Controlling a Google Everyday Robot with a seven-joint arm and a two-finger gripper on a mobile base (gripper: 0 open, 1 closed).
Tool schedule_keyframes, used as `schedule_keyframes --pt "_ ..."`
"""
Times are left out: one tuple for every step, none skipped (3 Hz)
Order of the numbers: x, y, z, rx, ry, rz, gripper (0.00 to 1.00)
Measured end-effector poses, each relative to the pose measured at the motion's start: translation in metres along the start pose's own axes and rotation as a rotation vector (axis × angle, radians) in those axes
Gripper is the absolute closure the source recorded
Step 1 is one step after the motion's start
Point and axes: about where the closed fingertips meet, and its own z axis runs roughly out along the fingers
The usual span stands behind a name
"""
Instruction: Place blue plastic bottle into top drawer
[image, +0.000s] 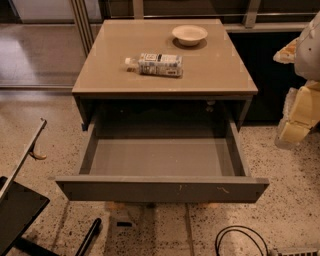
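The blue plastic bottle (156, 64) lies on its side on the tan table top (165, 82), white cap pointing left, near the middle. The top drawer (161, 189) is pulled fully open below the table's front edge; its grey inside is bare and its scuffed front panel faces me. My gripper (296, 117), white and pale yellow, hangs at the right edge of the camera view, beside the table's right side and off the table. It is well to the right of the bottle and holds nothing that I can see.
A round white bowl (189, 34) stands at the back of the table, right of centre. A black frame (20, 200) stands on the speckled floor at lower left. A black cable loop (242, 241) lies on the floor at lower right.
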Motion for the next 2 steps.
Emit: schedule_keyframes --pt "-0.001 -0.001 -0.001 0.004 -0.004 0.002 0.0" --pt "-0.007 -0.015 -0.005 0.037 -0.096 0.061 0.0"
